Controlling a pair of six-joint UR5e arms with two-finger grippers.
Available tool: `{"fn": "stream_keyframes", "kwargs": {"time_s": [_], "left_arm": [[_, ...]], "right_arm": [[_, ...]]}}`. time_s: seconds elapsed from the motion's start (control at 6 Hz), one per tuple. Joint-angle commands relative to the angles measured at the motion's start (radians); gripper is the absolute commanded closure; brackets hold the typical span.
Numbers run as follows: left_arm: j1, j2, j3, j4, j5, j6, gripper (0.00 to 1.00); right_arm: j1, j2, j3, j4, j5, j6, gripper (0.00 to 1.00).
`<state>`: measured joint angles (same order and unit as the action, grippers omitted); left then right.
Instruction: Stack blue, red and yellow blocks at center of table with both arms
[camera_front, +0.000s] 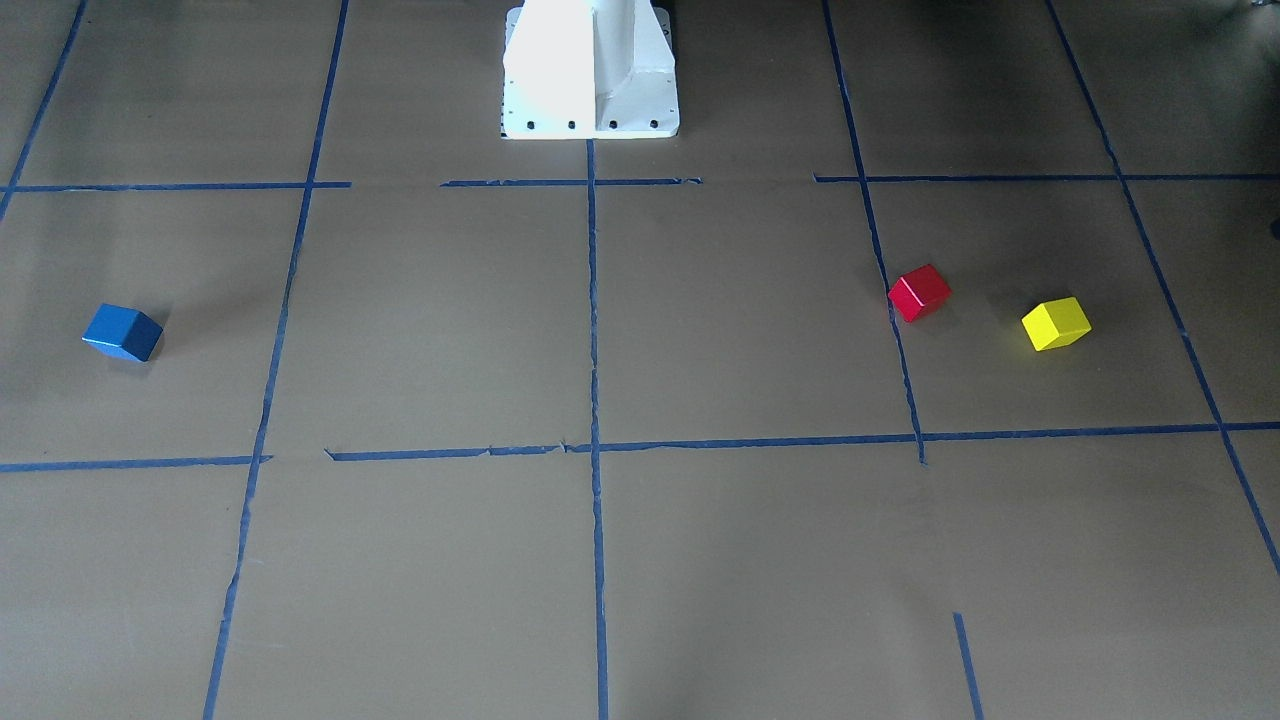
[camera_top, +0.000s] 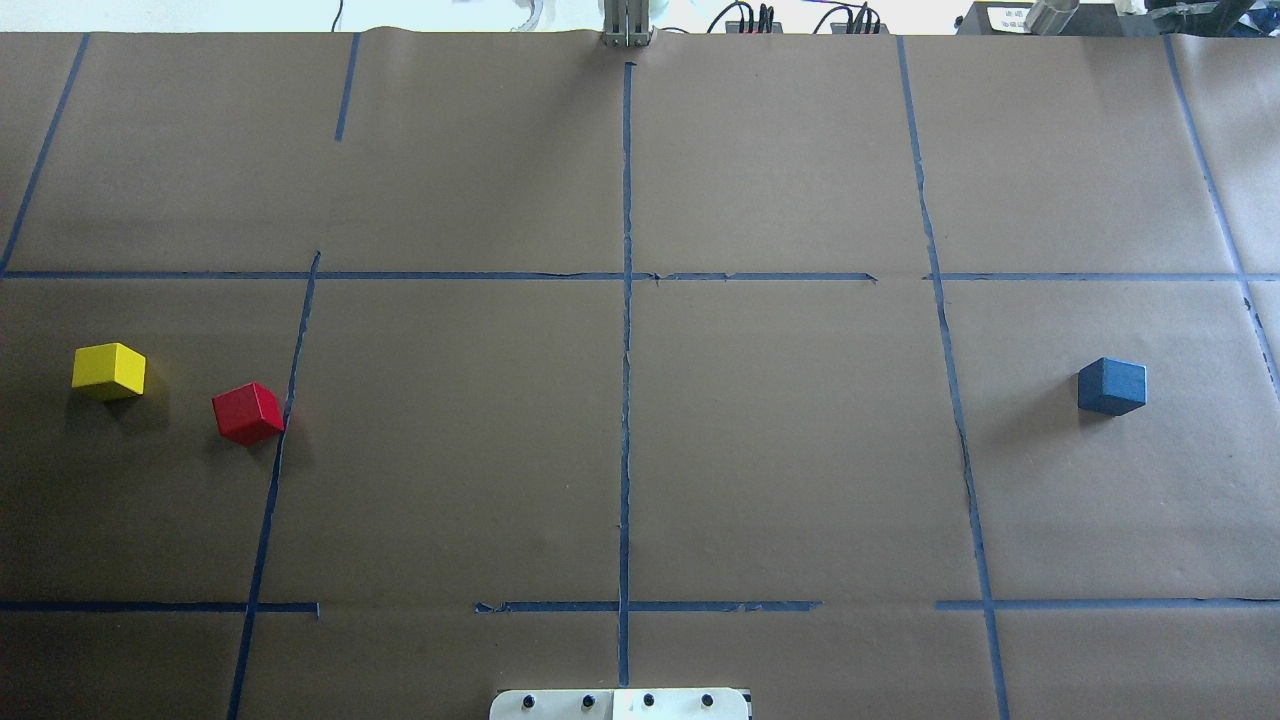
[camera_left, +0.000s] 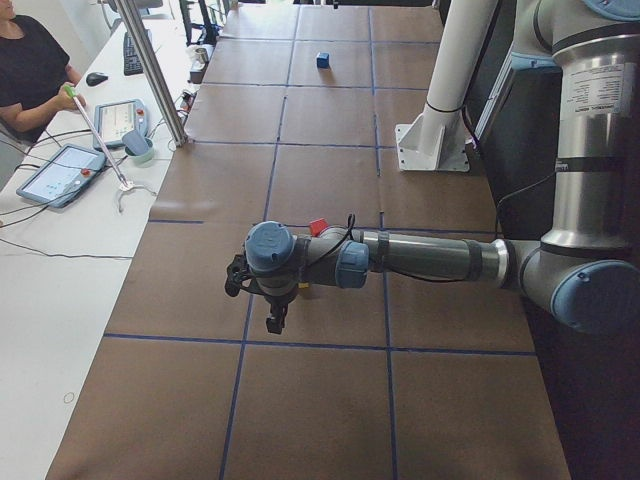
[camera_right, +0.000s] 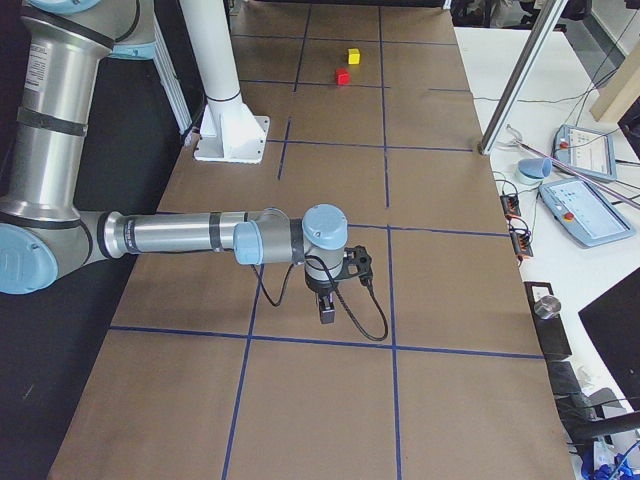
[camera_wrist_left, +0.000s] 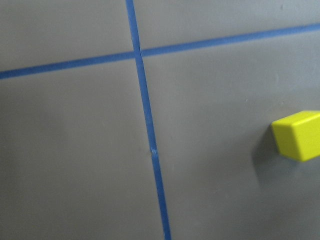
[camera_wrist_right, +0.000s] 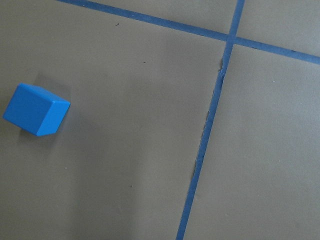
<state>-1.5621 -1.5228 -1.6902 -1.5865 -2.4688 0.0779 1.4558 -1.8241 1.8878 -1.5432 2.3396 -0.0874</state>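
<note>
Blue block (camera_top: 1112, 386): 3 o'clock.
Red block (camera_top: 249, 413): 9 o'clock, near yellow block (camera_top: 109, 371).
Left gripper (camera_left: 272, 318), right gripper (camera_right: 327, 308): we can't judge spread.

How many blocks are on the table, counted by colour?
Blue block: 1
Red block: 1
Yellow block: 1
Total: 3
</note>
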Motion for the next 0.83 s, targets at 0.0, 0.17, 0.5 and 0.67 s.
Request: {"fn": "stream_keyframes", "kwargs": {"time_s": [0.0,0.17,0.5,0.67], "left_arm": [[0.023,0.028,-0.012,-0.004,0.122,-0.001,0.00],[0.025,0.026,-0.011,-0.015,0.126,-0.001,0.00],[0.027,0.030,-0.028,-0.029,0.122,-0.003,0.00],[0.031,0.030,-0.016,-0.029,0.120,-0.001,0.00]], "right_arm": [[0.000,-0.001,-0.004,0.002,0.000,-0.002,0.00],[0.000,-0.001,0.002,0.002,0.006,0.001,0.00],[-0.002,-0.006,0.013,0.000,0.007,0.000,0.00],[-0.002,-0.006,0.007,0.000,0.006,0.000,0.00]]}}
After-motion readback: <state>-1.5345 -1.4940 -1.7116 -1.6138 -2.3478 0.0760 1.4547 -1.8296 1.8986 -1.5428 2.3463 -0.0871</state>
